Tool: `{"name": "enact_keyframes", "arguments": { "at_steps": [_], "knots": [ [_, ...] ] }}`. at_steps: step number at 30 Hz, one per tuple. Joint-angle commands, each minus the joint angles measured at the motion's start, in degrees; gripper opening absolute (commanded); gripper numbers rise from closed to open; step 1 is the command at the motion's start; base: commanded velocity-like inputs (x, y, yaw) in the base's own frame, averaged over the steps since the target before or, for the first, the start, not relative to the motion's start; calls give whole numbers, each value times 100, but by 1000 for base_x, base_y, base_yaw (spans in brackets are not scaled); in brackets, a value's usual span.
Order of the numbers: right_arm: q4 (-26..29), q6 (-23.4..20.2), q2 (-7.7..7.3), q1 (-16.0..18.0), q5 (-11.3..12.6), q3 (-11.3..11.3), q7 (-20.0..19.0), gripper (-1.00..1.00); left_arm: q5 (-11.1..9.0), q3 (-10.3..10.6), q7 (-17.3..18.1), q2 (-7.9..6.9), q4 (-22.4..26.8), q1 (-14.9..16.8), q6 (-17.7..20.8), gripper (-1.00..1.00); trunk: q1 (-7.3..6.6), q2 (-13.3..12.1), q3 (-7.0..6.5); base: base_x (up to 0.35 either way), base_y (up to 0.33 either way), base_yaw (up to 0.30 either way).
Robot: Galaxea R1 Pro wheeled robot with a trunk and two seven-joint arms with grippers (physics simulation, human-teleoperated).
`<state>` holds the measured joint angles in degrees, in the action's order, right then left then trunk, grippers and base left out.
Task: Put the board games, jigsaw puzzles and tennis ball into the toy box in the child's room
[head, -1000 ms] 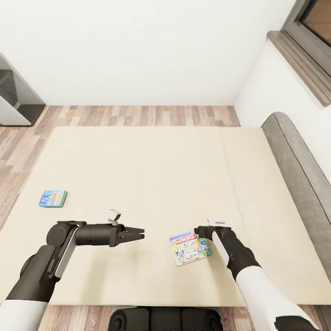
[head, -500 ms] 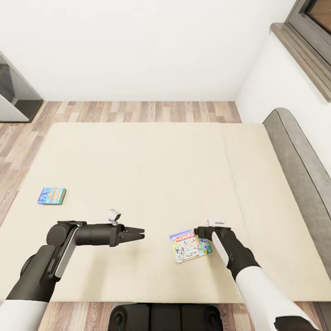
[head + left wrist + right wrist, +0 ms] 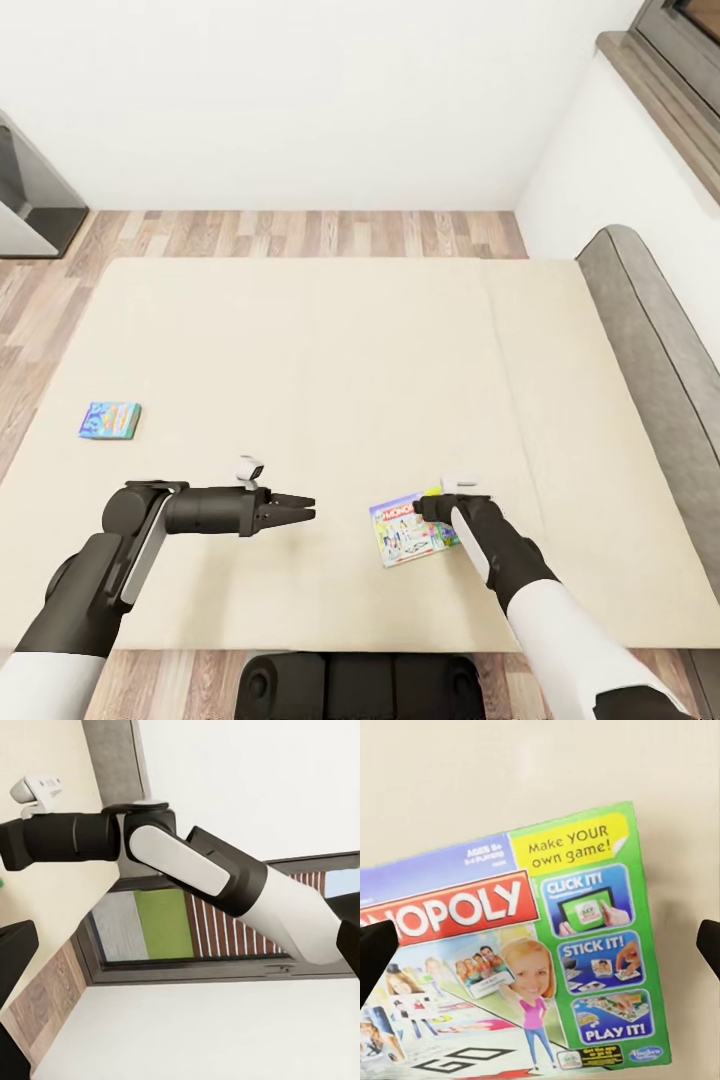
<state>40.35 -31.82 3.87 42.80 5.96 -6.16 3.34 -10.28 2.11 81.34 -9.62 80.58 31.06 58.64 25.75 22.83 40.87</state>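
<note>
Two board games lie on the beige bed [image 3: 300, 350]. The small blue one [image 3: 110, 420] is near the mattress's left edge. The larger green-edged Monopoly box [image 3: 405, 530] lies flat near the front edge. My right gripper [image 3: 428, 508] hovers over that box's far right corner. In the right wrist view the box [image 3: 525, 945] lies flat below the right gripper [image 3: 540, 949], which is open, its fingertips [image 3: 375, 952] far apart. My left gripper [image 3: 300, 508] hangs open over bare mattress, left of the Monopoly box, holding nothing.
The dark grey headboard [image 3: 650, 330] runs along the bed's right side under a dark-framed window [image 3: 680, 50]. A dark cabinet [image 3: 25, 200] stands at the far left on the wood-plank floor [image 3: 300, 232]. The left wrist view shows my right arm [image 3: 187, 862] and a window [image 3: 187, 937].
The whole picture has shifted a little, so the camera moved. My right gripper has edged left, further over the Monopoly box's corner. The left arm and both games are where they were.
</note>
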Motion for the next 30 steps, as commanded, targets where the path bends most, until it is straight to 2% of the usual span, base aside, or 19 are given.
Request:
{"name": "enact_keyframes", "arguments": {
  "at_steps": [1, 5, 9, 30],
  "knots": [
    [8, -25, -3, 2, 57, -70, 35, 100, -19, 8, 5, -5, 1, 3, 60, 100, 3, 9, 16, 0, 0, 0],
    [-4, -26, -1, 2, 49, -226, 35, 100, -18, 8, 5, -5, 1, 5, 60, 100, 3, 9, 54, 0, 0, 0],
    [-8, -26, -7, 2, 47, -263, 35, 100, -18, 8, 5, -5, 1, 5, 60, 100, 3, 9, 91, 0, 0, 0],
    [-10, -3, -9, 0, 37, -289, 35, 100, -18, 8, 5, -5, 1, 3, 60, 100, 3, 9, 289, 0, 0, 0]
  ]
}}
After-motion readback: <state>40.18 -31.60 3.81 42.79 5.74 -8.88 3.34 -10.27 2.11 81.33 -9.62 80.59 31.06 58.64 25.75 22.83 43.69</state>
